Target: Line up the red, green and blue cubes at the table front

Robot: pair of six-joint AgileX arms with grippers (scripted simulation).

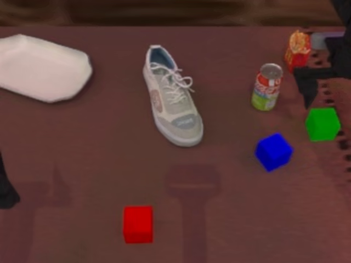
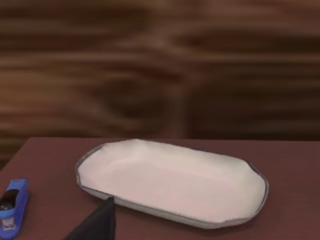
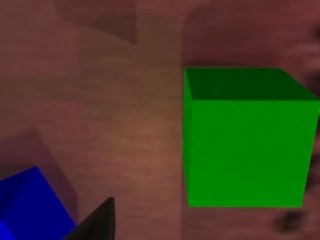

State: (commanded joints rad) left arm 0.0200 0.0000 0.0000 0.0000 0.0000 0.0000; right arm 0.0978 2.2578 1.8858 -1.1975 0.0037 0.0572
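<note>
The red cube (image 1: 137, 223) rests alone near the table's (image 1: 82, 164) front edge, left of centre. Right of centre lies the blue cube (image 1: 273, 152), turned at an angle. The green cube (image 1: 322, 124) sits farther right and slightly back. My right gripper (image 1: 313, 82) hangs just behind the green cube, near the table's right edge. In the right wrist view the green cube (image 3: 245, 150) is large and close, and a corner of the blue cube (image 3: 30, 212) shows beside it. My left gripper (image 1: 6, 192) is parked at the left edge.
A white-and-grey shoe (image 1: 173, 96) lies mid-table behind the cubes. A white tray (image 1: 44, 66) sits at the back left. A red-and-green can (image 1: 266, 86) and a red carton (image 1: 298, 49) stand at the back right. The left wrist view shows a blue stapler (image 2: 12, 207) beside the tray (image 2: 170, 180).
</note>
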